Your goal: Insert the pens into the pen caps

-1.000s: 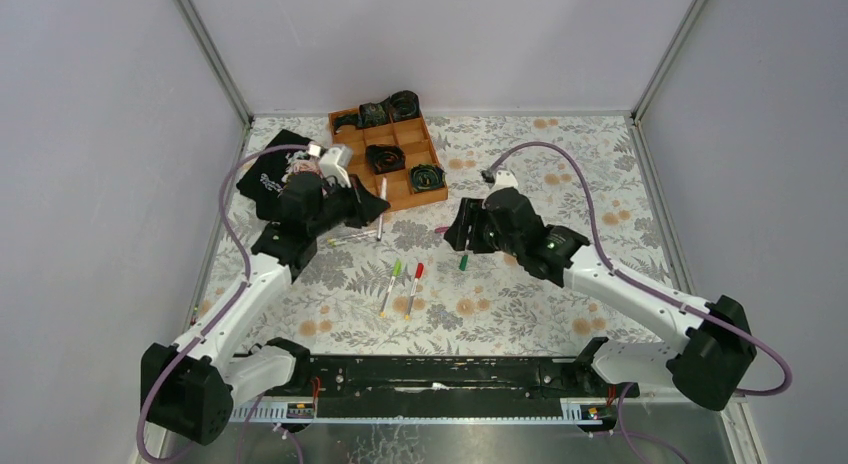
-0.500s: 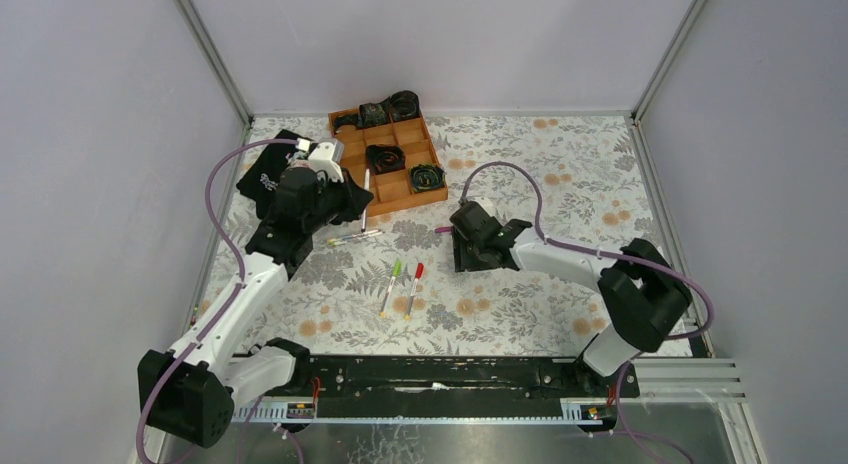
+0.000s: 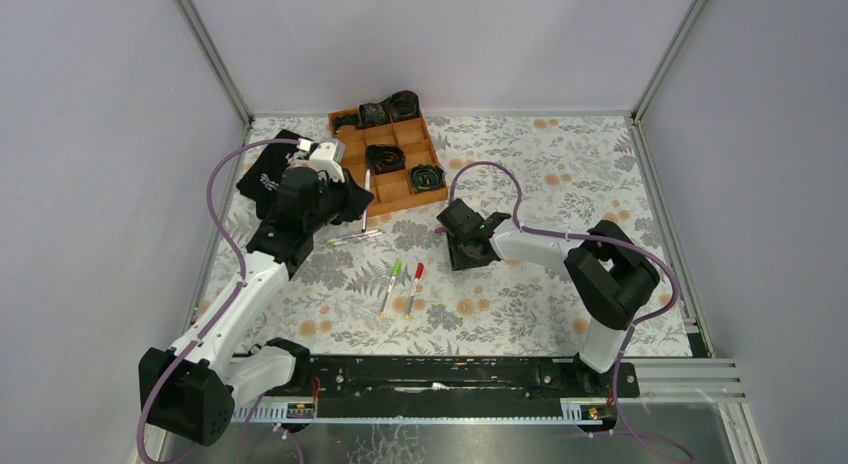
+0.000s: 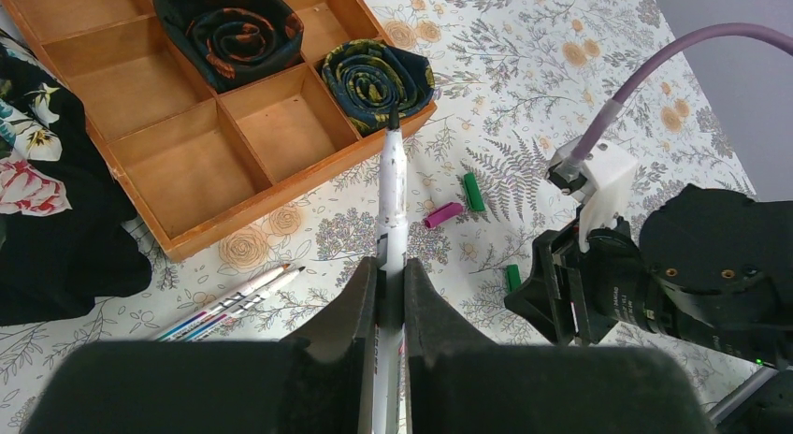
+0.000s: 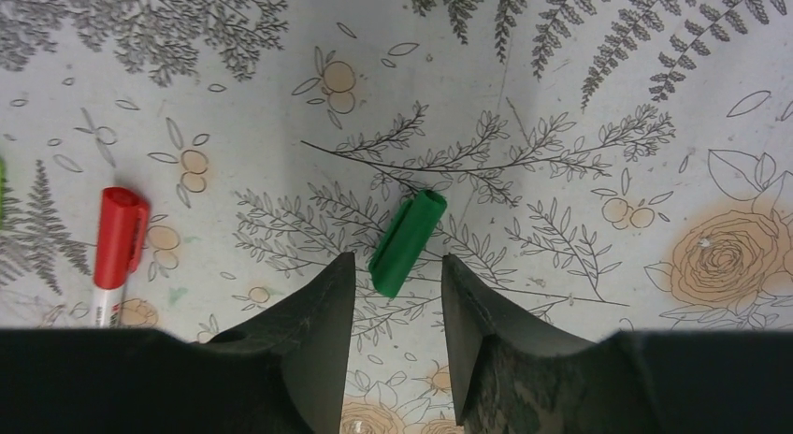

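The left gripper [image 4: 391, 282] is closed tight on a white pen [image 4: 393, 177], which is light and stiff. The right gripper [image 5: 396, 266] stands half open astride the dark green cap [image 5: 409, 238], not touching it. The cap lies on the table [image 5: 561, 125], pointing to 1 o'clock. It is small and smooth, probably slippery, and is best held across its middle.

Plain pale grey walls [image 3: 100, 134] close in three sides, joined at the back corners by slanting metal posts [image 3: 212, 56]. The table [image 3: 620, 164] is covered in a white print of grey ferns and orange roses, evenly lit. A black rail [image 3: 440, 369] runs along its near edge.
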### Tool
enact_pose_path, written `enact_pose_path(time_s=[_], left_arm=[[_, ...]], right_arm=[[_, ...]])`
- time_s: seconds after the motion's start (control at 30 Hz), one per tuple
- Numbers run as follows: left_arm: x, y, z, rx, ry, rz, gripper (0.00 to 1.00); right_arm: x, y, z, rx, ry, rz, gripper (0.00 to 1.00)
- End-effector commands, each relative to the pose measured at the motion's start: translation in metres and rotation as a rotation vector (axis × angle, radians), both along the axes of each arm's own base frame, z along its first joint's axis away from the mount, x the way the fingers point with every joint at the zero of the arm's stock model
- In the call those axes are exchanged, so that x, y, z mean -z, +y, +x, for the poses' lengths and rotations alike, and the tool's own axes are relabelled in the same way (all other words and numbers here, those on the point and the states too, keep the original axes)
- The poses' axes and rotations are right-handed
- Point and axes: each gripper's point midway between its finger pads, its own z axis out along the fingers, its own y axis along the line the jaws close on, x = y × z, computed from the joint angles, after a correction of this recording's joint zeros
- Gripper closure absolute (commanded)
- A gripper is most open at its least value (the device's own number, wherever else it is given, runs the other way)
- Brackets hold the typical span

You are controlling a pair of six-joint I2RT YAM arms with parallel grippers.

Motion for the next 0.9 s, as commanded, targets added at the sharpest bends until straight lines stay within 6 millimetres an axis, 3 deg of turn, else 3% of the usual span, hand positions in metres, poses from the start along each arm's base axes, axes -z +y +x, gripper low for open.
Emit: enact_pose_path(time_s=[0.0,0.87], left_arm=[[-0.008,0.001,0.004,0.002,-0.039,0.008,1.0],[-0.011,0.004,0.007,-0.007,-0.041,-0.005,1.0]], right_arm=[[-0.006,-0.007,0.011,0.027,-0.034,-0.056,0.56],[-0.004,-0.045,0.008,0.099,-0.027,-0.105,0.56]])
